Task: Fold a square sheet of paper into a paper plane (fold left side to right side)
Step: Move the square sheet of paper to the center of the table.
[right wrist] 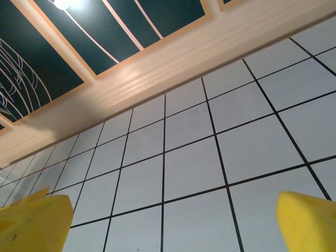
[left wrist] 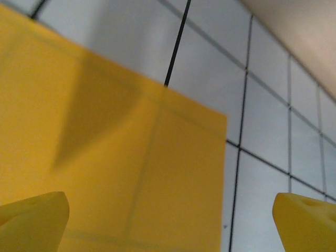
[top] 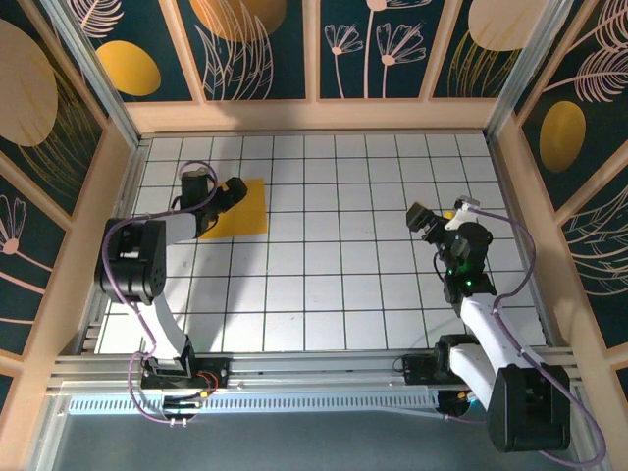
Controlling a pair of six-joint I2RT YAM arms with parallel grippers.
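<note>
Square sheet of paper (top: 247,208): lies flat on the white gridded table (top: 343,285), far-left area, unfolded as far as I can judge. Its left part is hidden under the left arm in the top view. In the left wrist view the sheet (left wrist: 131,157) shows faint straight lines. I cannot tell whether these are creases or the grid showing through.

Left gripper (top: 232,196): hovers low over the sheet, jaws spread wide, nothing between them. In its wrist view (left wrist: 168,226) one side of the jaws is over paper and the other over bare tile, so they straddle an edge of the sheet.

Right gripper (top: 420,218): well apart from the paper on the right of the table, also spread wide and empty. Its own view (right wrist: 170,223) looks over bare tiles.

Risks, my judgement:
- The sheet is thin and flush with the table. A fingertip coming down may skid it instead of getting under the edge.
- Nothing pins the paper. Any sideways drag would rotate or shove it, and the left-to-right fold would land skewed.
- Closing with too much paper between the jaws would bunch it and leave a stray crease.
- The left arm shadows the left edge, so I judge alignment poorly there.
</note>
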